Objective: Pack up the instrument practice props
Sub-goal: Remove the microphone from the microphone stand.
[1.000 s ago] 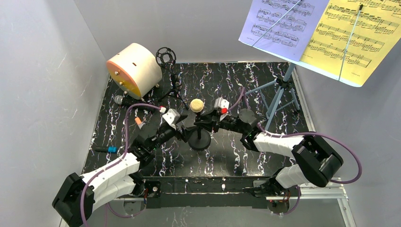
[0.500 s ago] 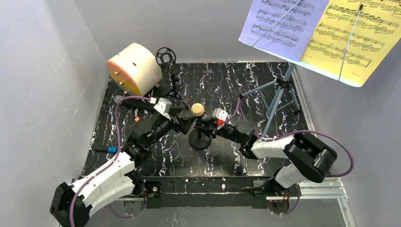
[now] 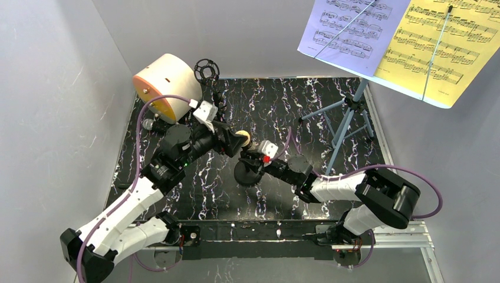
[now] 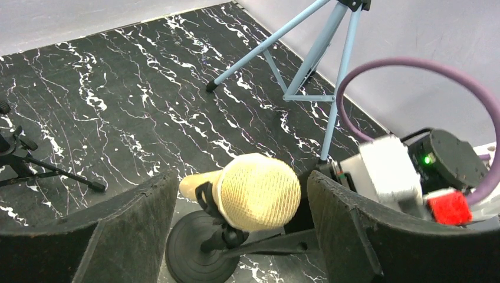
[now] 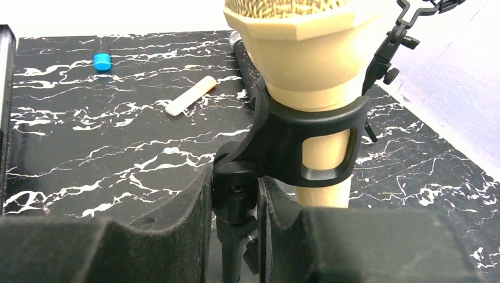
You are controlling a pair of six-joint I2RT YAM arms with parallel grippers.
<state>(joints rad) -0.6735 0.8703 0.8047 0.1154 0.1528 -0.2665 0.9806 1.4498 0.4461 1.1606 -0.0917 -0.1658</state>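
The right gripper point(image 5: 236, 206) is clamped on the round-base mic pole point(image 5: 234, 183) just under its clip point(image 5: 306, 138), I think to hold it steady on the bench point(image 5: 88, 147). The left gripper point(image 4: 240, 186) has its fingers apart on both sides of the cream microphone point(image 4: 259, 191) sitting in that clip, likely to lift it out.

Two arms converge on the round-base mic pole point(image 3: 247, 174) mid-counter point(image 3: 218, 200): the left tool point(image 3: 233, 143) flanks the pole's cream microphone point(image 3: 244, 139), the right tool point(image 3: 255, 160) at its stem. The blue music rack point(image 3: 348, 118) stands right of the pole.
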